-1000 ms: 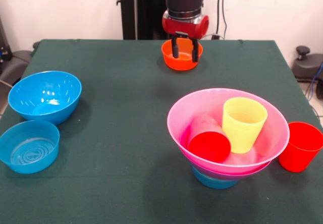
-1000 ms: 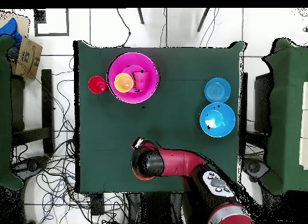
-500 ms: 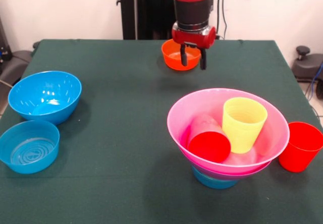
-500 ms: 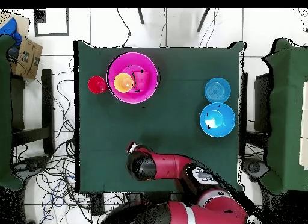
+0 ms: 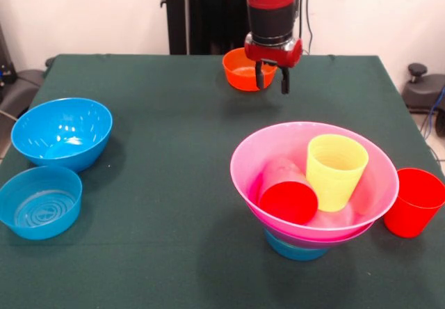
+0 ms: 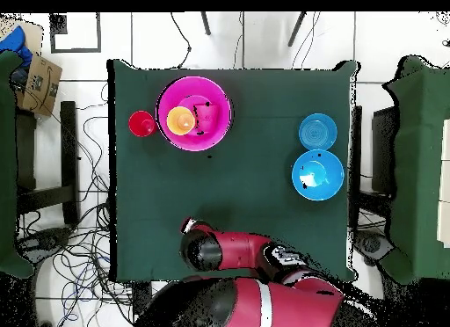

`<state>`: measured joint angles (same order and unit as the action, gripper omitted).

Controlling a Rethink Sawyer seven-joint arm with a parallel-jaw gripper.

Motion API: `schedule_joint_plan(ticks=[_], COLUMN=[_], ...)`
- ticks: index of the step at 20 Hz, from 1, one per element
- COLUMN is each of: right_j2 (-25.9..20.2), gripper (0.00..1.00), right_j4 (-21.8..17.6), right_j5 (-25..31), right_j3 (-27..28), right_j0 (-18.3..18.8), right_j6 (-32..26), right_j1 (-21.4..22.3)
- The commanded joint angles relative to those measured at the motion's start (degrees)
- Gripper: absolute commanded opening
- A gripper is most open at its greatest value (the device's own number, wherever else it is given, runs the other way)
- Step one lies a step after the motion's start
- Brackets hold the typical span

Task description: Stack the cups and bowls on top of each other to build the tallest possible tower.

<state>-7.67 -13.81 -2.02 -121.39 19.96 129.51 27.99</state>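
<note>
My gripper (image 5: 271,81) hangs low over the far middle of the table, fingers apart. It is just in front of the right rim of the small orange bowl (image 5: 238,69), which it partly hides. The tower stands near right: a small blue bowl (image 5: 295,248) at the base and the wide pink bowl (image 5: 243,177) on it. Inside the pink bowl a yellow cup (image 5: 336,170) stands upright and a red cup (image 5: 288,201) lies on its side. From overhead the arm (image 6: 200,250) covers the gripper and the orange bowl.
A second red cup (image 5: 414,201) stands on the table right of the tower, also visible from above (image 6: 141,123). Two blue bowls sit at the left: a deep one (image 5: 62,131) and a shallower one (image 5: 39,201).
The gripper has drifted right and down, from over the orange bowl's middle to its right rim. The orange bowl has shifted a little toward the far edge.
</note>
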Motion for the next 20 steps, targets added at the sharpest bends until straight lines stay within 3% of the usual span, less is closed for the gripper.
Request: schedule_joint_plan(ticks=[1,10,20], right_j2=[-1.8,-2.3,-1.3], gripper=[1.00,1.00,1.00], right_j4=[1.4,3.7,2.1], right_j5=[1.9,4.4,-0.6], right_j3=[-5.8,-10.1,-5.9], right_j0=[-1.0,-1.7,-1.3], right_j6=[7.7,8.4,7.0], right_j1=[6.3,12.7,4.3])
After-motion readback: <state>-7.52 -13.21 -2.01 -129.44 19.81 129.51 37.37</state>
